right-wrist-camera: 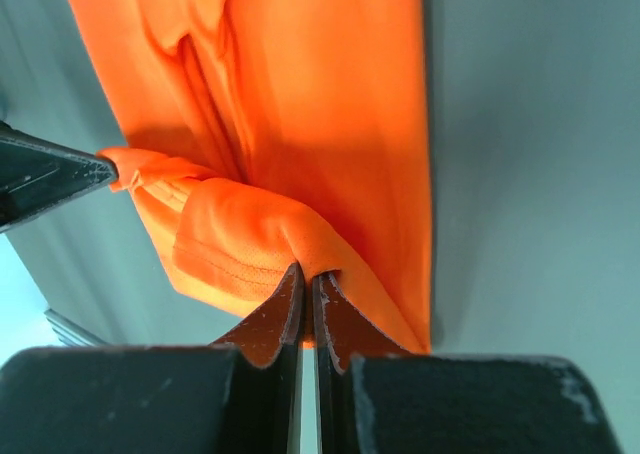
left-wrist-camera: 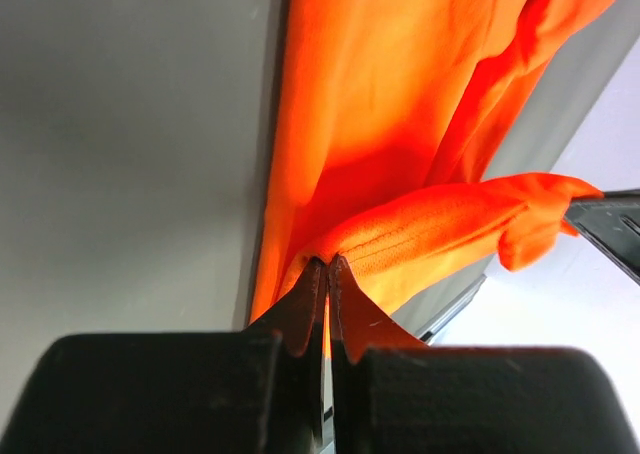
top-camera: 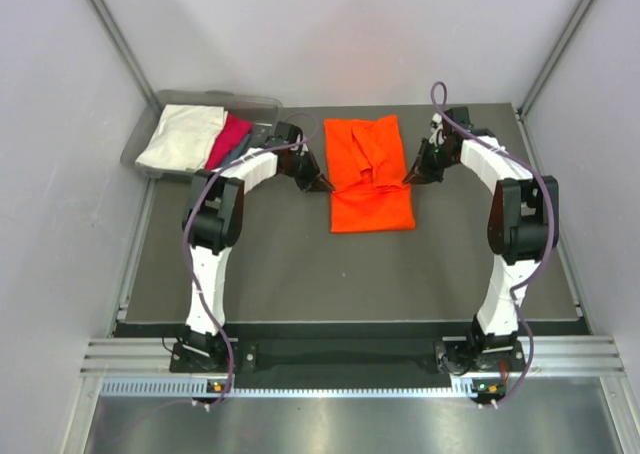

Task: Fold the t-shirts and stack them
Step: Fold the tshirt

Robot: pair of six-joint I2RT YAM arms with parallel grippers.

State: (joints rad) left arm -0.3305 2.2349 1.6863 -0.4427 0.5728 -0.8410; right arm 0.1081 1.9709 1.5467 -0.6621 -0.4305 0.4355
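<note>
The bright orange t-shirt [top-camera: 368, 174] lies as a long folded strip in the middle of the dark table. My left gripper [top-camera: 327, 185] is shut on its left edge, and my right gripper [top-camera: 407, 181] is shut on its right edge, both about halfway along. In the left wrist view the fingers [left-wrist-camera: 312, 299] pinch a raised hem of the orange cloth [left-wrist-camera: 400, 124]. In the right wrist view the fingers [right-wrist-camera: 283, 304] pinch a lifted fold of the cloth [right-wrist-camera: 300, 84]. Cream-white [top-camera: 182, 136], magenta-pink [top-camera: 228, 140] and teal-grey [top-camera: 244, 146] shirts lie in the bin.
A grey plastic bin [top-camera: 167, 100] stands at the table's back left corner, close behind my left arm. The dark table mat [top-camera: 300, 274] ends at a metal rail near the arm bases. White walls close in on both sides.
</note>
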